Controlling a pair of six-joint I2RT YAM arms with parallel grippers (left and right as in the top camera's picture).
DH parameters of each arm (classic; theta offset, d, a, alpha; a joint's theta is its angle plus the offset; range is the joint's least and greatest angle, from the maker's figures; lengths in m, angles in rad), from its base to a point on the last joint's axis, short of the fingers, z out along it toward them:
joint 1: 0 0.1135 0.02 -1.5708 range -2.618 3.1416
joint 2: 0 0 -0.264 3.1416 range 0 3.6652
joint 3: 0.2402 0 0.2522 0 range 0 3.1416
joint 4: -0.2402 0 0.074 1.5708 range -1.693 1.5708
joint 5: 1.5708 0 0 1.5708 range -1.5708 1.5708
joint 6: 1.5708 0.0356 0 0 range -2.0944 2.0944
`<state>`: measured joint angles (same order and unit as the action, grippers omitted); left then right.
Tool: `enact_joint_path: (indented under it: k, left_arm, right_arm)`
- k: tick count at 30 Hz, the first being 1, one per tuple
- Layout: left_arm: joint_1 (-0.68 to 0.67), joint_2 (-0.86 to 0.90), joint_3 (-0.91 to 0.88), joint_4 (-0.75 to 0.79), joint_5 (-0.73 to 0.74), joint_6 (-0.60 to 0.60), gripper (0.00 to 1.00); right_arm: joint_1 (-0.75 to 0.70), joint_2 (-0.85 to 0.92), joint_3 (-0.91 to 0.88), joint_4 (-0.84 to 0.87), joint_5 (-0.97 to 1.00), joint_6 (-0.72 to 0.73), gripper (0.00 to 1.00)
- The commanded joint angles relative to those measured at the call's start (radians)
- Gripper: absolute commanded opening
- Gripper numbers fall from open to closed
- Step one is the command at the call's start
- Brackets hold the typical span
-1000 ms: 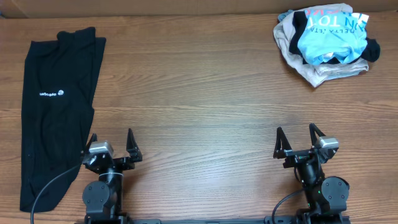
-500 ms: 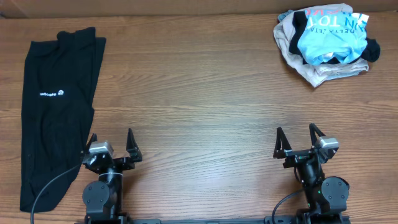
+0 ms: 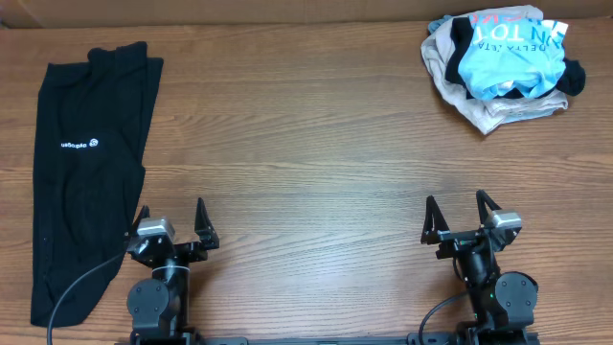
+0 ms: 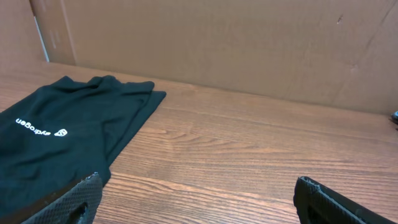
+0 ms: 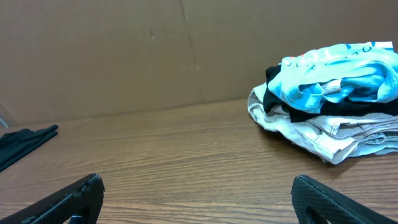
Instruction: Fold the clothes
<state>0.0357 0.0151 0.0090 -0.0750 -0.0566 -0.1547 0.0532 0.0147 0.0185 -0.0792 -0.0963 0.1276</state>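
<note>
I see both arms folded low at the near edge of the wooden table (image 3: 306,144), their wrists level and pointing toward the far side.

The left gripper (image 3: 172,206) sits at the near left. Its jaws are spread wide and hold nothing. In the left wrist view only the two black fingertips (image 4: 81,199) show, in the bottom corners with bare wood between them. One finger stands just beside the edge of the long black garment (image 3: 91,172); I cannot tell whether it touches the cloth. That garment lies flat along the left side of the table, with a small white logo (image 3: 81,145) partway down.

The right gripper (image 3: 455,198) sits at the near right, also spread wide and empty, with its fingertips (image 5: 68,199) apart over bare wood.

The light blue T-shirt (image 3: 508,59) is crumpled at the far right corner, well apart from both grippers. It lies on top of a beige garment (image 3: 484,107), with some black cloth bunched in the same heap.
</note>
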Motion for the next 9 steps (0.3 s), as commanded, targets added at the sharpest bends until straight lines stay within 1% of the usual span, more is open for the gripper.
enact_joint_path:
  k: [1, 9]
  left_arm:
    - [0.009, -0.01, -0.004, 0.002, 0.005, 0.017, 1.0]
    - [0.009, -0.01, -0.004, 0.002, 0.005, 0.017, 1.0]
  right_arm:
    - [0.003, -0.012, -0.011, 0.005, 0.01, 0.003, 1.0]
    - [0.003, -0.012, -0.011, 0.005, 0.01, 0.003, 1.0]
